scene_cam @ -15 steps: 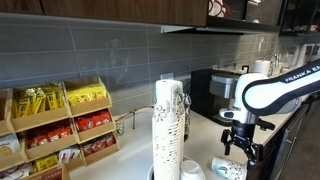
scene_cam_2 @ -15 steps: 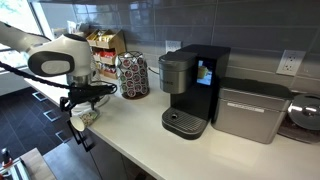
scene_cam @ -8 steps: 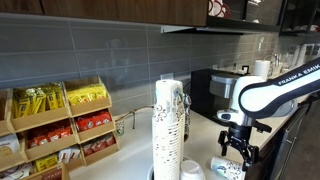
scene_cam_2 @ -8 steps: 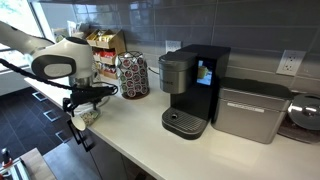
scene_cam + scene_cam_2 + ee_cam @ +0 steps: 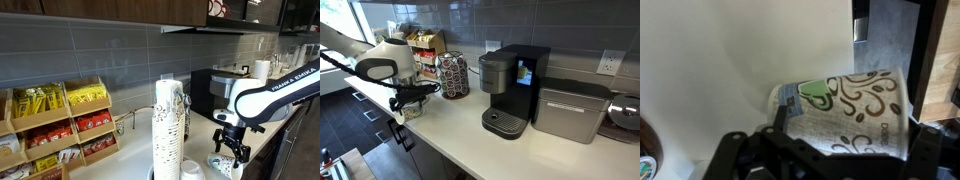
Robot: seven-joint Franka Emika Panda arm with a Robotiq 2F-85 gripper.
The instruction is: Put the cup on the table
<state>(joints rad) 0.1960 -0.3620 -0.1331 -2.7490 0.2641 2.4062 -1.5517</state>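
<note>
Pincer (image 5: 233,150): open around the cup (image 5: 850,105), 1 finger on either side.
Cup: tilted, low by the desk (image 5: 460,122) front edge; couldn't tell if it touched.

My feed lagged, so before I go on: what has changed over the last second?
The gripper, open around the cup, has come down and shifted slightly toward the stacked cups, moving the cup with it over the end of the table. Nothing was let go. The stacked cups, snack rack and coffee maker stayed put.
</note>
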